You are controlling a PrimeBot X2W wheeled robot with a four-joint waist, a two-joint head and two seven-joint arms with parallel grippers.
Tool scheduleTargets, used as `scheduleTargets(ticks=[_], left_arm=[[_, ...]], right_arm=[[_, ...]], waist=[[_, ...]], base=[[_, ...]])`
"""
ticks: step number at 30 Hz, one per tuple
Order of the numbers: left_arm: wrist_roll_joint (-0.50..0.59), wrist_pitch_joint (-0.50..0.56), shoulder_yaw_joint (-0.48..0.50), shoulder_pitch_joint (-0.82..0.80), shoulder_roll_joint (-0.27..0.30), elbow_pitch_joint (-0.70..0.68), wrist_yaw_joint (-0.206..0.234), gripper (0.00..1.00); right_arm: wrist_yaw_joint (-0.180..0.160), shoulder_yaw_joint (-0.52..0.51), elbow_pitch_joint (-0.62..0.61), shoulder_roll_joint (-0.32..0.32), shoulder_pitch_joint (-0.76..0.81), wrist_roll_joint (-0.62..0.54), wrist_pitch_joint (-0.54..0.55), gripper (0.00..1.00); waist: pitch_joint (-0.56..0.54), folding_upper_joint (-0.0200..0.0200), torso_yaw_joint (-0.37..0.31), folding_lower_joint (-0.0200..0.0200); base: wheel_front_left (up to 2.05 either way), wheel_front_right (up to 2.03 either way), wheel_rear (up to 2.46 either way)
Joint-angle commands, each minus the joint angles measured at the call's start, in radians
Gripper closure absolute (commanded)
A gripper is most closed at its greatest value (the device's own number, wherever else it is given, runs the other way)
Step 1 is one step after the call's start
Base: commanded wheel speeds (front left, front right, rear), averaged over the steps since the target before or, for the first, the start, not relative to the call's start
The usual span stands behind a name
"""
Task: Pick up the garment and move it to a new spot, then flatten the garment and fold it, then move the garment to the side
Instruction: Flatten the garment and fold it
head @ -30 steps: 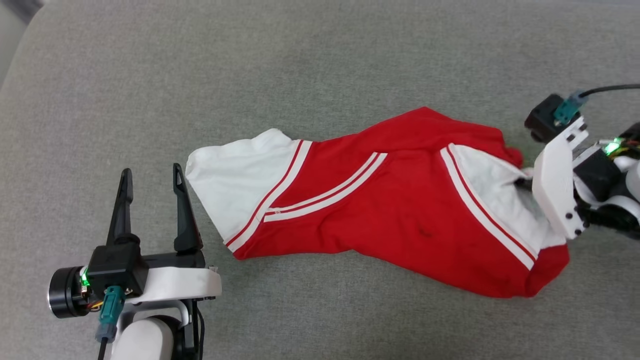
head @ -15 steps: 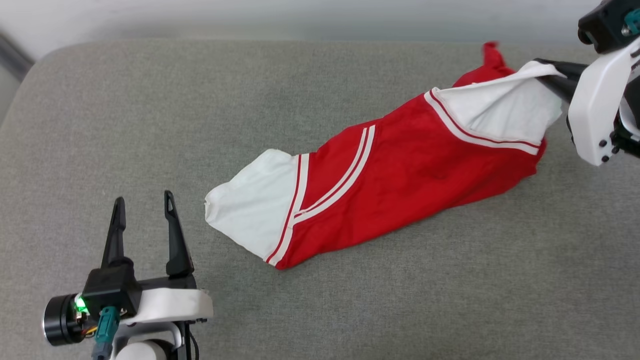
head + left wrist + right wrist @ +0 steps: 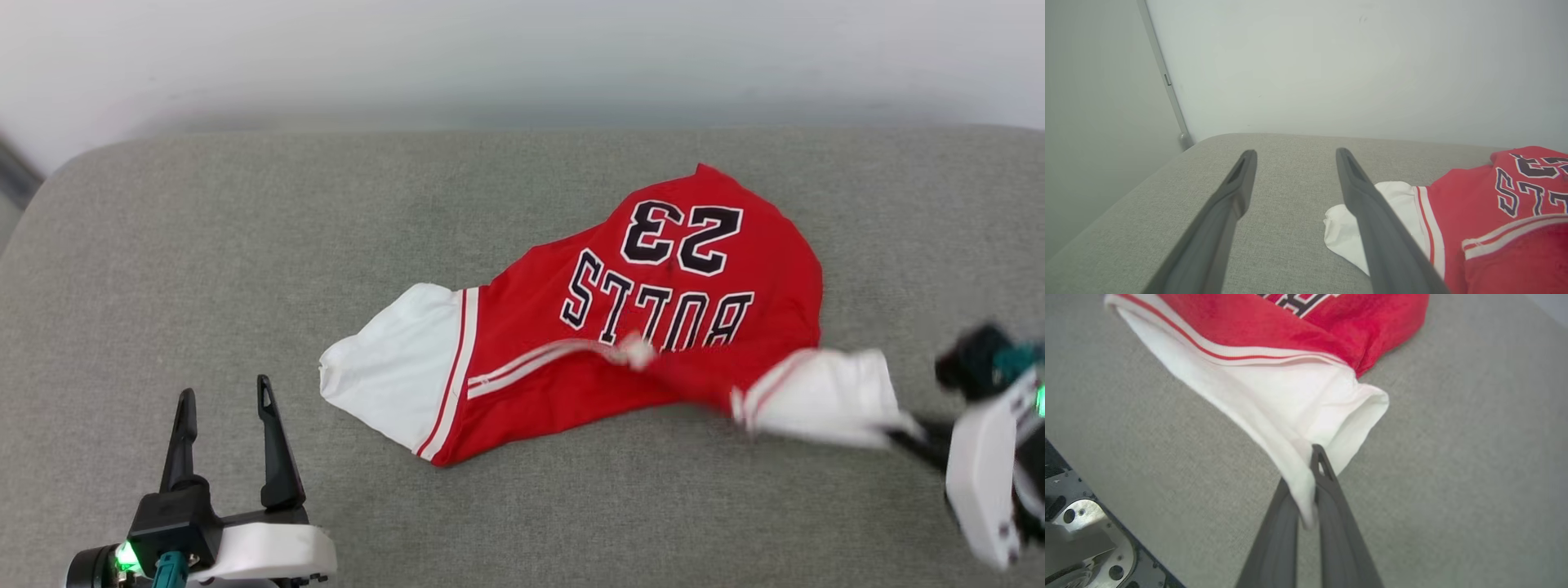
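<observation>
On cushion [image 3: 204,245]: 1 garment [image 3: 531,343]; right fingers [image 3: 1333,498] pinching 1 white sleeve [image 3: 1290,400]; left fingers [image 3: 276,457] wide.

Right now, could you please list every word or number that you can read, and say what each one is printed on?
"BULLS": on the red shirt, in dark letters edged with white, upside down in the head view.
"23": on the same shirt, just beyond the word, also upside down.
In both wrist views the lettering is cut off at the picture's edge; no other text can be read.

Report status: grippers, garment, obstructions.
Right gripper shut on garment sleeve. Left gripper open, clear of cloth. Garment crumpled on grey cushion, lettering up. Nothing in the way.
</observation>
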Motion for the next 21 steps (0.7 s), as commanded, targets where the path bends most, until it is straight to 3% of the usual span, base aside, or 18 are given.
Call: scheduleTargets(ticks=[1,7,12,13,14,15,21], left_arm=[[0.007,-0.003,0.004,0.012,0.000,-0.003,-0.002,0.00],[0.013,-0.003,0.011,0.022,-0.005,0.006,-0.014,0.00],[0.017,-0.003,0.013,0.025,-0.008,0.016,-0.023,0.00],[0.018,-0.003,0.016,0.028,-0.009,0.018,-0.023,0.00],[0.019,-0.003,0.018,0.031,-0.009,0.019,-0.023,0.00],[0.020,-0.003,0.020,0.034,-0.009,0.020,-0.024,0.00],[0.024,-0.003,0.022,0.049,-0.012,0.024,-0.028,0.00]], right_arm=[[-0.001,0.002,0.002,0.001,0.042,0.015,-0.006,1.00],[-0.001,-0.002,0.094,0.033,0.248,0.037,-0.049,1.00],[-0.001,-0.032,0.189,0.073,0.323,0.025,-0.081,1.00],[-0.001,-0.051,0.198,0.080,0.325,0.025,-0.099,0.86],[-0.001,-0.067,0.202,0.085,0.325,0.024,-0.112,0.35],[-0.001,-0.085,0.205,0.085,0.324,0.016,-0.129,0.00],[-0.001,-0.193,0.178,0.028,0.276,-0.069,-0.161,0.00]], waist=[[-0.007,0.0000,-0.006,0.0001],[-0.014,0.0000,-0.019,0.0001],[-0.023,0.0000,-0.025,0.0001],[-0.026,0.0000,-0.028,0.0001],[-0.029,0.0000,-0.031,0.0001],[-0.033,0.0000,-0.033,0.0001],[-0.051,0.0000,-0.039,0.0001]], base=[[0.00,0.00,0.00],[0.00,0.00,0.00],[0.00,0.00,0.00],[0.00,0.00,0.00],[0.00,0.00,0.00],[0.00,0.00,0.00],[0.00,0.00,0.00]])
